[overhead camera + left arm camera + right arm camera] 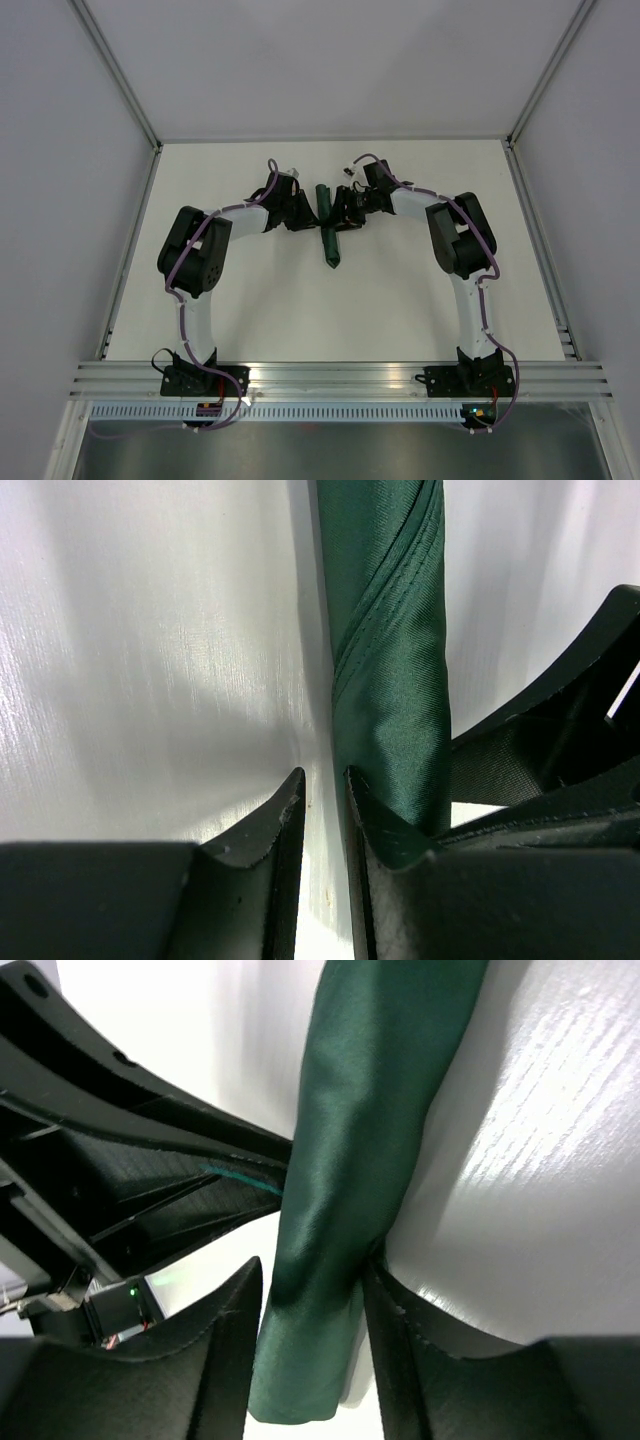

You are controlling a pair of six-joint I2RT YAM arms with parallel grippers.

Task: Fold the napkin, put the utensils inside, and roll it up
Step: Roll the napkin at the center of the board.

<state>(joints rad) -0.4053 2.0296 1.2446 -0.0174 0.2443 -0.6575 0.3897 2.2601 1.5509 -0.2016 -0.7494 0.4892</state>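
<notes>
The napkin (328, 228) lies in the middle of the table as a tight dark green roll, its long axis running front to back. No utensils show. My right gripper (342, 214) comes in from the right and straddles the roll (350, 1160) near its middle, both fingers pressed against the cloth (315, 1270). My left gripper (308, 216) sits on the left side. Its fingers (325, 780) stand a narrow gap apart with only bare table between them. The rolled napkin (395, 680) lies just outside its right finger, and the stitched hem spirals round the roll.
The white table (250, 300) is walled by grey panels left, right and back. A metal rail (340, 375) runs along the near edge where both arm bases are bolted. In each wrist view the other gripper's black body fills the space just across the roll.
</notes>
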